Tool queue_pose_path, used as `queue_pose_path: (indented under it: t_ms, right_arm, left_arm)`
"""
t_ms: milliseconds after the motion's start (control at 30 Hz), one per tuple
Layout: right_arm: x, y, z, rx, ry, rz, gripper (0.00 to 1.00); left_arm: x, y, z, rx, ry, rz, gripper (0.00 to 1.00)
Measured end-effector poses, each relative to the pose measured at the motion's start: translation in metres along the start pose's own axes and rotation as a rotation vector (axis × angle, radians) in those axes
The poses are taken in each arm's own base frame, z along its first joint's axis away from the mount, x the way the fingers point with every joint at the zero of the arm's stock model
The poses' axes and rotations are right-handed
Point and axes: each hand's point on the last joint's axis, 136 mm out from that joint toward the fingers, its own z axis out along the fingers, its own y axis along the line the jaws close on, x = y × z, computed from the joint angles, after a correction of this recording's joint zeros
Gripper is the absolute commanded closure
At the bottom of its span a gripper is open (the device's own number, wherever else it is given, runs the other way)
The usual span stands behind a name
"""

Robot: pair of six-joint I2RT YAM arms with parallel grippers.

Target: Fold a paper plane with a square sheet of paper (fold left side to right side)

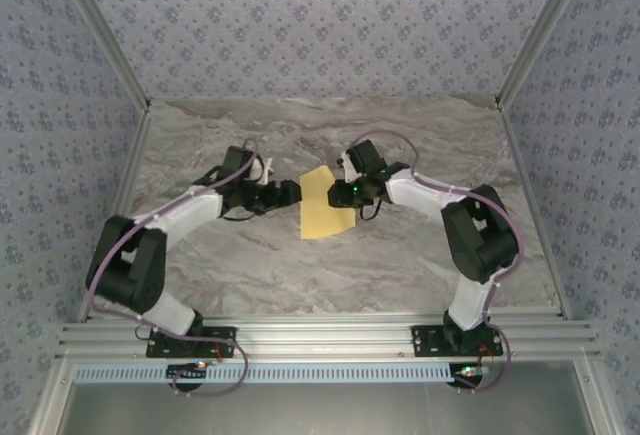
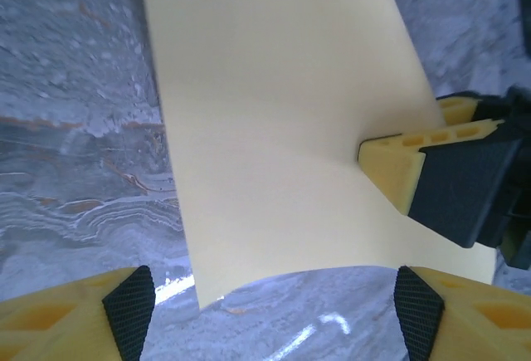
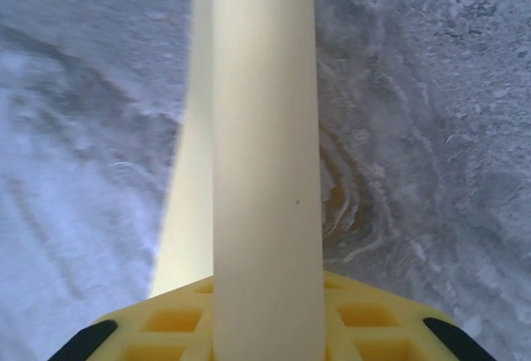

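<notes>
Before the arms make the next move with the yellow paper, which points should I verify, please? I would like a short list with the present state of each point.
1. Position of the right hand at the edge of the square sheet of paper: ok; one finger lies over that edge.
2. Firm pinch by the right hand: cannot tell.
3. Opening of the left hand: ok; its pads stand wide apart, holding nothing.
4. Sheet flat on the table: not ok; it bows upward in the right wrist view.
5. Hands clear of each other: ok; the sheet lies between them in the top view.
</notes>
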Motion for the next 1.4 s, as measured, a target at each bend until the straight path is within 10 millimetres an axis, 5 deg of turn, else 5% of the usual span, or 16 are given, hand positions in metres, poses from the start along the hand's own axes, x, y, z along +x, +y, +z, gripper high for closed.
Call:
queue_pose_path:
  t_ms: [200, 433, 733, 867, 900, 1000, 1067, 1200, 1400]
  right_arm:
    - [-0.012, 0.03, -0.05, -0.239, -0.09, 0.017, 0.74]
    - [-0.031, 0.091, -0.143, -0.518, -0.235, -0.069, 0.74]
    - [-0.027, 0.156, -0.207, -0.74, -0.261, -0.149, 0.74]
    - [-0.026, 0.168, -0.218, -0.778, -0.262, -0.16, 0.73]
    - [-0.026, 0.168, -0.219, -0.778, -0.264, -0.162, 0.73]
    - [-0.027, 0.164, -0.216, -0.755, -0.266, -0.147, 0.71]
    - [-0.029, 0.156, -0.213, -0.728, -0.27, -0.126, 0.6]
    - [-0.033, 0.129, -0.199, -0.621, -0.285, -0.074, 0.43]
    - [-0.026, 0.058, -0.167, -0.32, -0.278, 0.023, 0.36]
  left_arm:
    - [-0.014, -0.014, -0.054, 0.131, -0.129, -0.003, 0.14]
    - [-0.024, -0.08, -0.102, 0.378, -0.23, 0.11, 0.09]
    - [-0.015, -0.136, -0.117, 0.553, -0.225, 0.23, 0.06]
    - [-0.016, -0.151, -0.124, 0.594, -0.233, 0.267, 0.24]
    - [-0.017, -0.153, -0.126, 0.6, -0.238, 0.274, 0.32]
    - [-0.018, -0.158, -0.129, 0.613, -0.246, 0.278, 0.79]
    - [-0.018, -0.158, -0.128, 0.609, -0.248, 0.275, 0.94]
    - [-0.019, -0.153, -0.123, 0.578, -0.252, 0.268, 0.96]
    - [-0.021, -0.123, -0.092, 0.479, -0.212, 0.208, 0.98]
